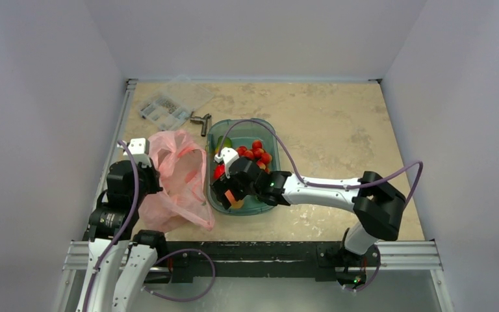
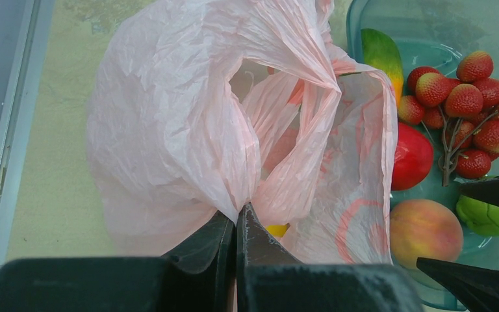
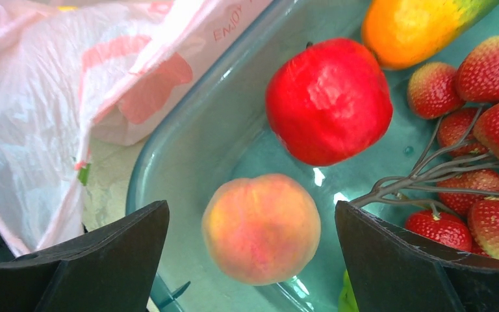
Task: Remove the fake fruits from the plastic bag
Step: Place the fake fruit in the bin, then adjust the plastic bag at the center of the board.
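The pink plastic bag (image 1: 180, 177) lies crumpled left of the teal tub (image 1: 268, 127). My left gripper (image 1: 148, 188) is shut on a fold of the bag (image 2: 188, 117), jaws pinched together (image 2: 238, 218). A yellow fruit (image 2: 276, 229) peeks from inside the bag. My right gripper (image 1: 227, 194) is open over the tub's near end, its jaws (image 3: 250, 207) wide on either side of the peach-orange fruit (image 3: 261, 227), which rests on the tub floor. The round red fruit (image 3: 328, 97), the bunch of small red ones (image 3: 487, 78) and a green fruit (image 2: 490, 218) also lie in the tub.
An elongated green-to-orange mango-like fruit (image 2: 383, 55) lies at the tub's far end. A small clear parts box (image 1: 166, 110) and a dark metal piece (image 1: 201, 121) sit behind the bag. A metal rail (image 1: 122, 130) runs along the table's left edge.
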Motion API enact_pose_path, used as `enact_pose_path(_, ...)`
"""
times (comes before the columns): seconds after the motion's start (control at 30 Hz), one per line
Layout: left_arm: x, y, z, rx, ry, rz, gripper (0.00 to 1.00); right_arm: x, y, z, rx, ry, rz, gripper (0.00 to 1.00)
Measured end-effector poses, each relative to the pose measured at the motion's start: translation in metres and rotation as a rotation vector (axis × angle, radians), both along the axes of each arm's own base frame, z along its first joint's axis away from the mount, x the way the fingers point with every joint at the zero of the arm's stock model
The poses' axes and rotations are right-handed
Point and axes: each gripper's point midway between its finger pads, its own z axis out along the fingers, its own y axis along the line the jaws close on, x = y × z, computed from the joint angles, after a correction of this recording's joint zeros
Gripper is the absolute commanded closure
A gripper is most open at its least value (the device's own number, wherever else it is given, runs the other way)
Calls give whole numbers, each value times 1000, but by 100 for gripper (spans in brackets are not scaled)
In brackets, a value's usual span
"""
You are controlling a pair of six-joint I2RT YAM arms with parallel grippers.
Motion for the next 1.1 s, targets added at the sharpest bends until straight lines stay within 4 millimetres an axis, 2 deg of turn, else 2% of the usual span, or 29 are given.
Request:
enact_pose_path(0.13,0,0,0,0,0,0,100,2,5,20,41,-19,2,6)
enact_pose_path(0.23,0,0,0,0,0,0,100,3,15,38,89,-31,25,22)
enact_pose_path(0.33,0,0,0,0,0,0,100,7,36,55,131,-39,57,38)
enact_pose_path(0.47,0,0,0,0,0,0,100,12,69,69,176,-39,110,44)
enact_pose_path(0.8,-1,0,3,-2,-17,-1,100,22,143,44,173,23,251,45)
enact_pose_path(0.97,-4,-1,7,-8,-40,-8,100,34,170,30,158,25,262,44)
enact_pose_path(1.03,-5,-2,10,-13,-55,-13,100,37,176,21,144,34,261,40)
enact_pose_path(1.1,-7,-4,14,-21,-77,-24,100,40,182,11,129,42,263,31)
